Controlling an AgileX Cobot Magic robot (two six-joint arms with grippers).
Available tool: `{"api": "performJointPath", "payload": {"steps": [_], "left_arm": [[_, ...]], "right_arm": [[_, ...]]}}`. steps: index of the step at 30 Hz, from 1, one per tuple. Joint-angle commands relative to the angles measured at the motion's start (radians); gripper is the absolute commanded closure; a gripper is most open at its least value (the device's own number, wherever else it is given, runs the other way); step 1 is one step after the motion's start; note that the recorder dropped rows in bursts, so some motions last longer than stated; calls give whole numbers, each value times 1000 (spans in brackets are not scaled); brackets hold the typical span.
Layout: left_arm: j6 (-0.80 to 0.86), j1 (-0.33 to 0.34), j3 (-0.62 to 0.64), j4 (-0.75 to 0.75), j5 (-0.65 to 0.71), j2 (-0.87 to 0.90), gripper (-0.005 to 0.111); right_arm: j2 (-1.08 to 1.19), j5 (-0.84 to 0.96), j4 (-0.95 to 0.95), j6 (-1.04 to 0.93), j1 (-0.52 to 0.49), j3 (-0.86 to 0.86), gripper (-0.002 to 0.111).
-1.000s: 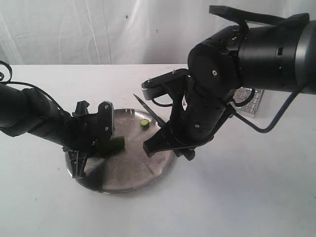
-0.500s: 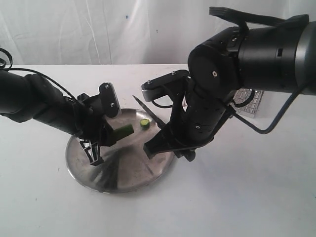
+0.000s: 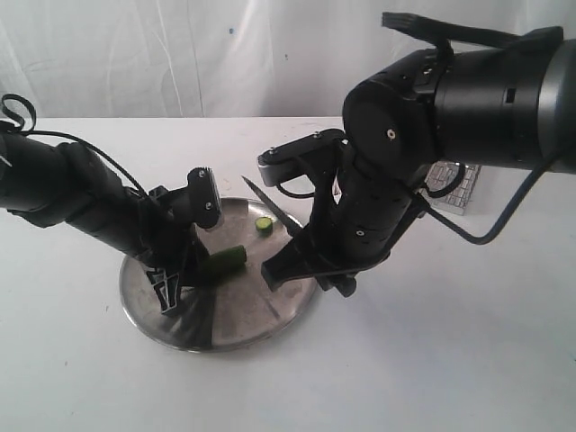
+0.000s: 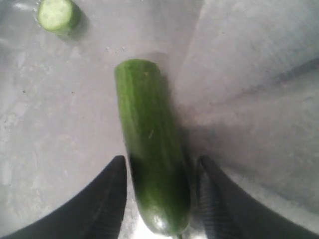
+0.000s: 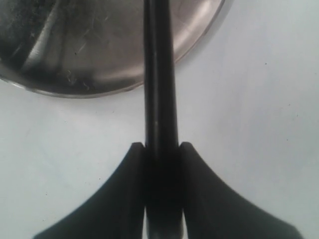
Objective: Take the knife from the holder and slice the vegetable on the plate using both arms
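The dark green vegetable [image 3: 225, 261] lies on the steel plate [image 3: 270, 310], its cut end pointing toward the knife. My left gripper [image 3: 202, 267] straddles its rounded end; in the left wrist view the vegetable [image 4: 149, 149] fills the space between the fingers of this gripper [image 4: 159, 167], now opening. A cut slice [image 3: 263, 223] rests at the plate's far side, the same slice [image 4: 58, 15] showing in the left wrist view. My right gripper [image 5: 162, 147] is shut on the black knife [image 5: 158, 74], whose blade [image 3: 270, 205] slants over the plate's right part.
The silver wire-grid holder [image 3: 454, 184] stands behind the bulky right arm, mostly hidden by it. White tabletop surrounds the plate [image 5: 75, 50]; a white backdrop closes the far side.
My left gripper has carried the vegetable from the plate's left part toward its middle, nearer the knife, and turned it. The right arm and knife have stayed still.
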Motion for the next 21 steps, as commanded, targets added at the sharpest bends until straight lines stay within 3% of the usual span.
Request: {"api": "performJointPath", "payload": {"steps": [1, 9, 10, 12, 13, 16, 19, 21], "left_arm": [[-9, 4, -6, -5, 32, -11, 47], [-58, 4, -8, -101, -40, -138, 49], [-82, 4, -8, -115, -63, -155, 53], [-138, 10, -8, -121, -82, -187, 73], [-167, 17, -8, -121, -84, -196, 104], [-291, 39, -18, -196, -39, -168, 107], [-595, 108, -80, -297, 167, -86, 107], [-606, 129, -105, -267, 204, -62, 107]], "right_arm": [[-4, 11, 3, -6, -2, 4, 108], [-1, 41, 28, -59, -2, 4, 108], [-1, 51, 56, -102, -2, 4, 108], [1, 58, 116, -167, -2, 4, 108], [6, 60, 176, -193, -2, 4, 108], [41, 42, 190, -190, 1, 4, 108], [119, 31, 187, -150, 2, -16, 108], [139, 3, 184, -122, 7, -26, 108]]}}
